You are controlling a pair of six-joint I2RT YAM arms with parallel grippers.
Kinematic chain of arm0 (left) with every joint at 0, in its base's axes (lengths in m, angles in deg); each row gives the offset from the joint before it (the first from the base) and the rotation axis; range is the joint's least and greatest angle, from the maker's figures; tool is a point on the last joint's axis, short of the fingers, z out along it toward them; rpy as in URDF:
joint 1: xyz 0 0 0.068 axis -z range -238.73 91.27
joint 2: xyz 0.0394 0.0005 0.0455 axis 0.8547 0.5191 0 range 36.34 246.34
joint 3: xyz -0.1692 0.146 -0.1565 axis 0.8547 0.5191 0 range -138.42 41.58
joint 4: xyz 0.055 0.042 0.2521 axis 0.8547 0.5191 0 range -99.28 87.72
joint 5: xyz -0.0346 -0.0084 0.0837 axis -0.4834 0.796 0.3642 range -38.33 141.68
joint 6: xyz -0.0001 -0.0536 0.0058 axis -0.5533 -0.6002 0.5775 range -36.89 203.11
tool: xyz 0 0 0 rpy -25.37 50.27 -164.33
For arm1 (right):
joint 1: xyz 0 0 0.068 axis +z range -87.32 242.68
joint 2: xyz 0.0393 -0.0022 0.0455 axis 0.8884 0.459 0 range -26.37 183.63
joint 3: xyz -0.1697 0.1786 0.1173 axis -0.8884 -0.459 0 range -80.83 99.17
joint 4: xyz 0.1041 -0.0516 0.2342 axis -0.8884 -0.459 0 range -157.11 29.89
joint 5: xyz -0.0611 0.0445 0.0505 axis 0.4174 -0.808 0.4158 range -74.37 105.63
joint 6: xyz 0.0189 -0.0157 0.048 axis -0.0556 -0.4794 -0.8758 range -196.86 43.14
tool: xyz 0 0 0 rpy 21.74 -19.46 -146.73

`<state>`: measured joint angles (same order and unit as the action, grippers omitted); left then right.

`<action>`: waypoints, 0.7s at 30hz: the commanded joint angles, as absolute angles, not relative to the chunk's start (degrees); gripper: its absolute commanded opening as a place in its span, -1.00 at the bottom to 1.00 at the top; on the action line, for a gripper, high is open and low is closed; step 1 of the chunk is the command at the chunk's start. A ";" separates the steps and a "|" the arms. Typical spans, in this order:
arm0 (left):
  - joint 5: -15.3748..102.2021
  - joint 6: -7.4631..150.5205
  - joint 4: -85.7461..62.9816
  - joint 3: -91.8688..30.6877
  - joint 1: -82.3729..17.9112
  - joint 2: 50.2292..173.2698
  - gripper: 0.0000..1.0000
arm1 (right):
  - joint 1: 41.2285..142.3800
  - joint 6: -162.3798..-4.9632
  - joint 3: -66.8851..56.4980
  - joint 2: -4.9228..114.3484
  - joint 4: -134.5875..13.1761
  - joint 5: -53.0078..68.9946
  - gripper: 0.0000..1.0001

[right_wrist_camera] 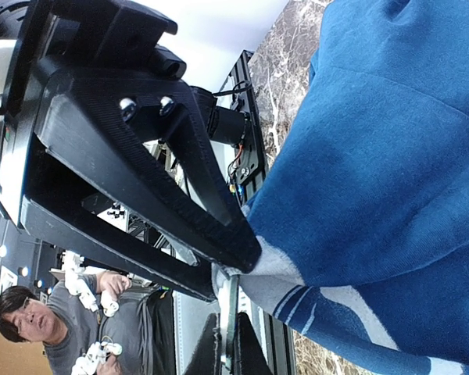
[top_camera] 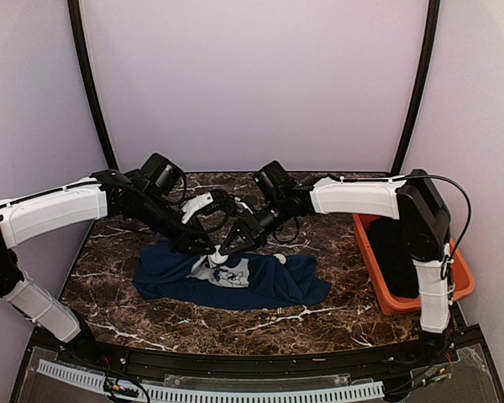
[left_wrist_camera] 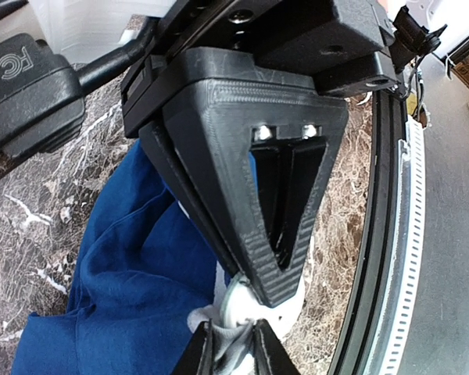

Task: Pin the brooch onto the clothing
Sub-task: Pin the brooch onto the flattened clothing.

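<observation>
The clothing (top_camera: 269,281), a navy T-shirt with a light print, lies spread on the marble table (top_camera: 151,319). Both arms meet over its printed chest. My left gripper (top_camera: 210,249) is shut on a raised fold of the grey-white print, which shows between its tips (left_wrist_camera: 233,323) in the left wrist view. My right gripper (top_camera: 225,248) is shut on the brooch (right_wrist_camera: 230,295), a thin disc seen edge-on between its fingers (right_wrist_camera: 229,320). From the left wrist the brooch (left_wrist_camera: 235,308) shows its white side, pressed against the pinched fold. The shirt (right_wrist_camera: 375,156) fills the right half of the right wrist view.
An orange bin (top_camera: 386,290) stands at the table's right edge with a black garment (top_camera: 395,252) inside. A black frame rail (top_camera: 235,361) runs along the near edge. Purple walls close in the back and sides.
</observation>
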<state>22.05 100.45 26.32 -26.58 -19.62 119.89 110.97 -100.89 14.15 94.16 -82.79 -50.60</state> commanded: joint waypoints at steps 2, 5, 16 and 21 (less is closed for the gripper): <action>19.08 100.51 25.81 -25.79 -19.93 119.76 -0.64 | 111.02 -100.24 16.11 92.62 -81.04 -53.18 -1.00; 18.59 100.55 26.13 -25.97 -19.89 120.27 -0.63 | 110.92 -100.32 16.16 92.50 -81.02 -53.19 -1.00; 16.77 100.94 26.39 -26.08 -19.89 120.19 -0.63 | 110.58 -100.51 15.57 92.28 -80.75 -53.05 -1.00; 16.99 100.97 26.58 -26.05 -19.82 120.50 -0.62 | 110.50 -100.67 15.74 92.46 -80.70 -53.10 -1.00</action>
<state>18.62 100.47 26.18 -26.58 -19.75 120.02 110.88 -100.91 14.22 94.16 -82.81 -51.74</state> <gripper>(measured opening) 0.190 0.023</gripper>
